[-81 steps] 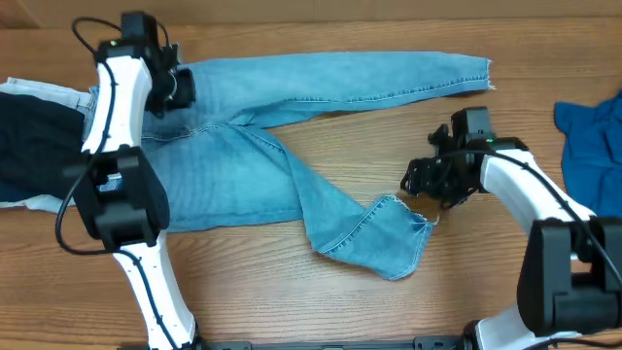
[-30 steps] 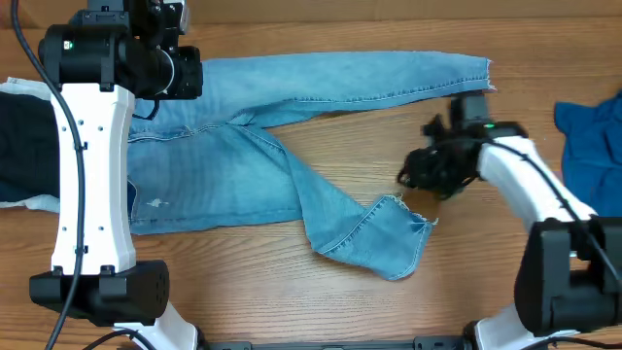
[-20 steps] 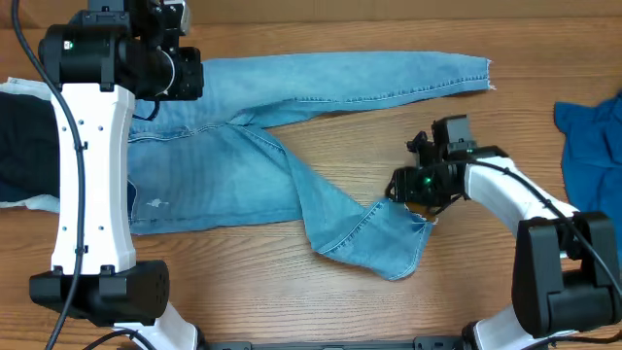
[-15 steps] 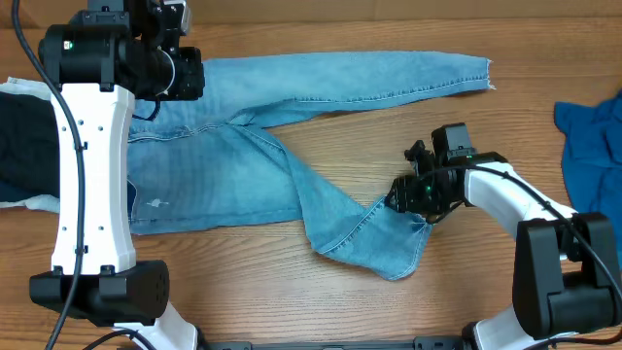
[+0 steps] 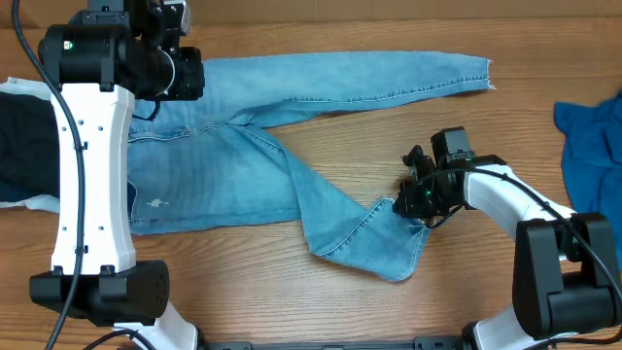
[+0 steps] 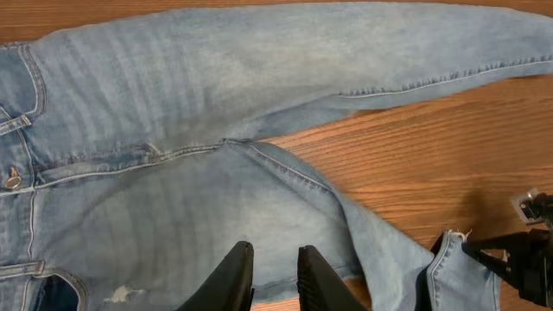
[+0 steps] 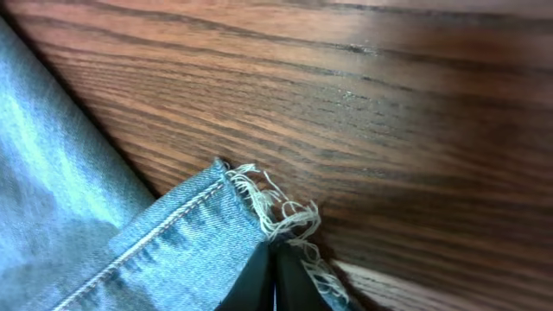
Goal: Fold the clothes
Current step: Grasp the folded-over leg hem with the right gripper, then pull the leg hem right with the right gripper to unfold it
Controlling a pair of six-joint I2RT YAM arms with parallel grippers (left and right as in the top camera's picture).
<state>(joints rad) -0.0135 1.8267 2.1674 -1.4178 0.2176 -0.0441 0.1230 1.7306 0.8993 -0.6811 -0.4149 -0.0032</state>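
Observation:
The clothes in play are light-blue jeans (image 5: 224, 175) lying flat on the wooden table. One leg runs to the upper right, with its frayed hem (image 5: 484, 70) lying flat. The other leg bends down to the lower middle, its end doubled over (image 5: 389, 248). My right gripper (image 5: 406, 202) sits at this leg's frayed hem corner. In the right wrist view its fingers (image 7: 275, 263) are shut on the frayed hem (image 7: 259, 203). My left gripper (image 6: 275, 263) hangs high above the jeans' seat (image 6: 173, 104), fingers slightly apart and holding nothing.
A dark navy piece (image 5: 24, 146) lies at the left edge over pale fabric (image 5: 29, 89). Brighter blue denim (image 5: 588, 146) is bunched at the right edge. The tall left arm (image 5: 92, 146) stands over the jeans' waist. Bare wood (image 5: 369, 136) shows between the two legs.
My right gripper has come down and left onto the lower leg's frayed hem and shut there. The left arm rose earlier and has held still over the last second.

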